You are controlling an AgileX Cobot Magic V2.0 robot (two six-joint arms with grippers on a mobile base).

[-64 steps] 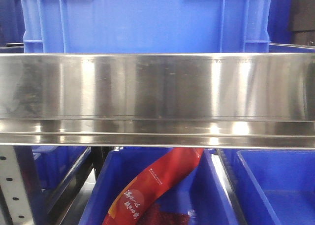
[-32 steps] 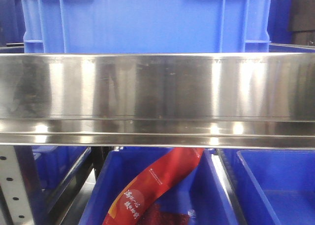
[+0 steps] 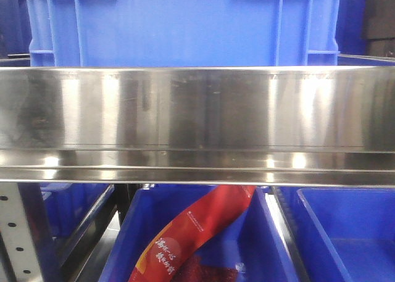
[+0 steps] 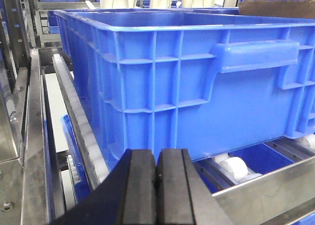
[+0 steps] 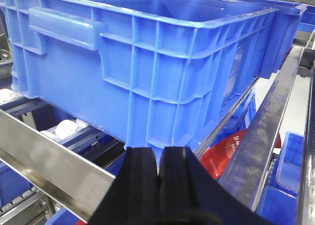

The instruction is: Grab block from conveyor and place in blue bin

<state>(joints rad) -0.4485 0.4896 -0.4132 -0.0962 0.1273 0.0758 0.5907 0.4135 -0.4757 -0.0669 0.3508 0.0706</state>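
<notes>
Both pincers (image 4: 156, 171) (image 5: 158, 168) shut, bin-facing (image 4: 197, 77).

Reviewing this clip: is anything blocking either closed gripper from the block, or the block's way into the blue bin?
Cannot be judged: no block shows in any view. Both the left gripper and right gripper are shut and empty, facing the blue bin side wall. A steel rail crosses in front of the bin.

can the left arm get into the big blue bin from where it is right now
Probably not directly. The left gripper is shut and sits low in front of the big blue bin, facing its side wall below the rim. It would likely have to rise over the rim first.
</notes>
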